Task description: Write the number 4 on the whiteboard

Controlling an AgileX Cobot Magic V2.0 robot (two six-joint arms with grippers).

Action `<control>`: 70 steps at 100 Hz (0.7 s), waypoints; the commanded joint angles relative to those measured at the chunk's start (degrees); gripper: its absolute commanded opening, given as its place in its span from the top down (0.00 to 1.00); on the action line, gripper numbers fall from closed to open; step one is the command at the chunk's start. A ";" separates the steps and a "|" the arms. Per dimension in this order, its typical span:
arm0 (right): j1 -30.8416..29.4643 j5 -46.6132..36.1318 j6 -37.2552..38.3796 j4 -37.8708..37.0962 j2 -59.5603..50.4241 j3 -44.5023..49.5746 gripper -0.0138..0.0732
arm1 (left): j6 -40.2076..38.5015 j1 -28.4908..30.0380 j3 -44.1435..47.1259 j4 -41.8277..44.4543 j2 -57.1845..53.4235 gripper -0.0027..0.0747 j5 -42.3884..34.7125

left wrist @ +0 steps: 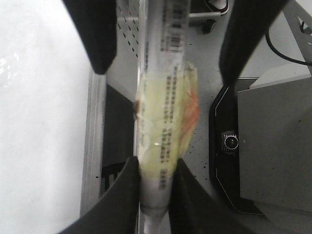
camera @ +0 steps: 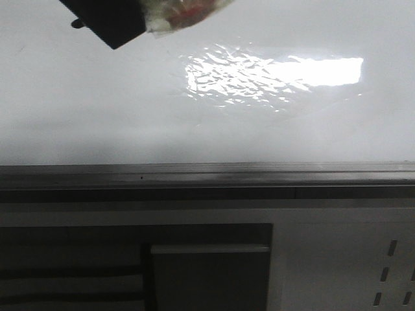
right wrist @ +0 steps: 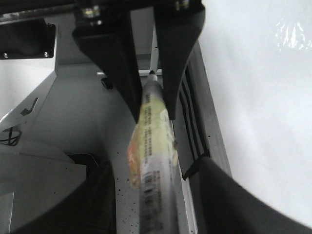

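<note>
The whiteboard (camera: 97, 110) is glossy white with a bright glare patch (camera: 279, 74) and a grey rail (camera: 207, 175) along its near edge. The number 4 is out of view. A white marker (left wrist: 163, 112) with a barcode and yellowish tape is pinched at one end by my left gripper (left wrist: 156, 163), which is shut on it. My right gripper (right wrist: 155, 168) is open, its fingers spread wide on either side of the marker's (right wrist: 153, 156) other end without touching it. In the front view a dark gripper body (camera: 110, 23) and the taped marker (camera: 188, 11) show at the top left.
Beside the board's rail lies a grey surface with a white perforated panel (camera: 395, 272) and a dark recess holding a grey block (camera: 211, 272). A black-edged housing with a round knob (left wrist: 230, 142) and a black cable (left wrist: 287, 56) sit beyond the marker.
</note>
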 commanded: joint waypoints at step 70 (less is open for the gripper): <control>0.05 -2.80 0.87 2.31 -1.63 -1.94 0.92 | -1.24 0.30 -1.83 1.57 -2.37 0.58 -4.06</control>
